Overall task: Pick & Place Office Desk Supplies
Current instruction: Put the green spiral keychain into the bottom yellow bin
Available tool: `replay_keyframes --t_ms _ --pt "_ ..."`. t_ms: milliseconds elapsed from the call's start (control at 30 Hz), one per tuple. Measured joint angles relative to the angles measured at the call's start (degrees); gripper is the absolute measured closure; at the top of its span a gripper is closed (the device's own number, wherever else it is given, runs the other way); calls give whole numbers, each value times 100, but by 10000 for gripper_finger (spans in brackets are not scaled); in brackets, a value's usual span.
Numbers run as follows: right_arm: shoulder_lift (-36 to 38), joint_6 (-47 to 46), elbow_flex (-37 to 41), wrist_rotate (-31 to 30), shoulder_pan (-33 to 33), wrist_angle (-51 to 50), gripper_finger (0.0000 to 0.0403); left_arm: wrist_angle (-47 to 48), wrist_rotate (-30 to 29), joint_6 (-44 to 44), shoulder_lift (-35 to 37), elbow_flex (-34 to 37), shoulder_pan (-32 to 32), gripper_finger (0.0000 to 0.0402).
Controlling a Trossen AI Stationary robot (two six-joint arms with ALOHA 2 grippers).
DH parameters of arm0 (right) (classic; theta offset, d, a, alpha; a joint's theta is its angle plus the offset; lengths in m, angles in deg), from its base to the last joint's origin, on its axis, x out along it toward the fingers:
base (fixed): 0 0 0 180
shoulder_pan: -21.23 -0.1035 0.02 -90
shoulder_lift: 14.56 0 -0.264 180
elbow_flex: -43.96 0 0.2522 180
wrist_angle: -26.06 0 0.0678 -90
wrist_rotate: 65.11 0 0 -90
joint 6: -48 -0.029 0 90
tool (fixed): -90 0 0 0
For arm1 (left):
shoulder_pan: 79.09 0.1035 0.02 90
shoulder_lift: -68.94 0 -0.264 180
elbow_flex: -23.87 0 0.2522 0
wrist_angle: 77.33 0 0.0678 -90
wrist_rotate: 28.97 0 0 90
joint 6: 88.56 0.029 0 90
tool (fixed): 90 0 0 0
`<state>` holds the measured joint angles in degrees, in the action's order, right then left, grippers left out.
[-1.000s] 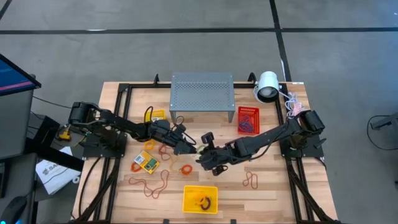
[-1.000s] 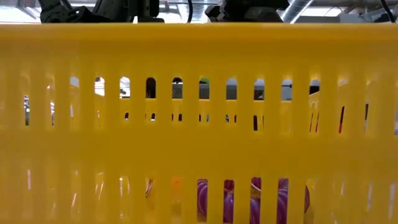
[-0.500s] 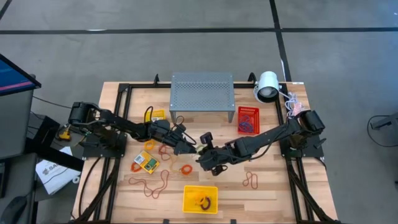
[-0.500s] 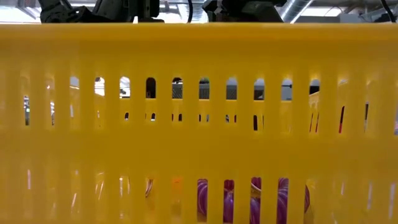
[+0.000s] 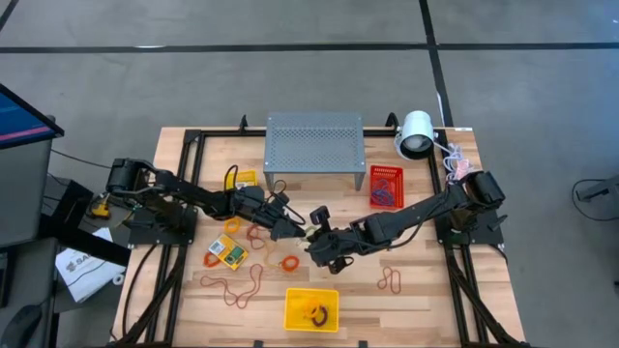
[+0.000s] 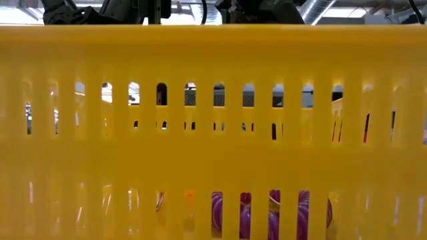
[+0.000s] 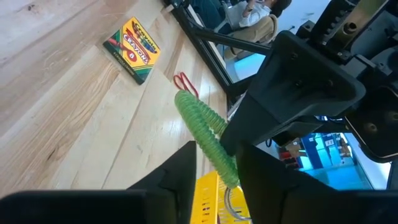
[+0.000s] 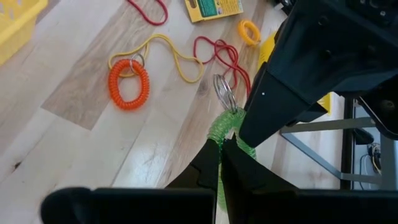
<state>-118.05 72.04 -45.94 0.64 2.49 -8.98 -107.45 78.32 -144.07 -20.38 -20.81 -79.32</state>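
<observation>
A green coiled band [image 7: 202, 127] with a metal key ring [image 8: 225, 93] hangs above mid-table between my two grippers. My right gripper [image 8: 222, 144] is shut on it. My left gripper [image 7: 217, 168] faces it from the table's left, open, with the coil running between its fingers. In the high view the left gripper [image 5: 296, 231] and right gripper [image 5: 312, 242] nearly meet. An orange coil [image 5: 288, 263], a crayon box [image 5: 228, 252] and loose rubber bands [image 5: 237, 285] lie flat on the wood. My right gripper pinches the green coil between its two fingers partway along the loop. The fingers slant down from the table's right, and the coil is lifted clear of the table. My left gripper has the coil lying against one finger [image 7: 244, 167]; a gap shows between the coil and the other finger.
A yellow basket [image 5: 311, 309] stands at the near edge and fills the low view [image 6: 213, 133]. A red basket [image 5: 385, 187], a grey perforated stand [image 5: 314, 145] and a white lamp [image 5: 416, 133] stand at the back. Red bands [image 5: 392, 280] lie near right.
</observation>
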Motion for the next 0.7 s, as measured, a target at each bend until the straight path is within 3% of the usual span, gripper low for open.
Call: replay_keyframes --t_ms 400,700 --pt "0 -2 0 2 0 -4 393 -4 -21 169 0 0 0 389" --pt "0 -10 0 24 0 55 379 -8 -14 321 0 0 0 394"
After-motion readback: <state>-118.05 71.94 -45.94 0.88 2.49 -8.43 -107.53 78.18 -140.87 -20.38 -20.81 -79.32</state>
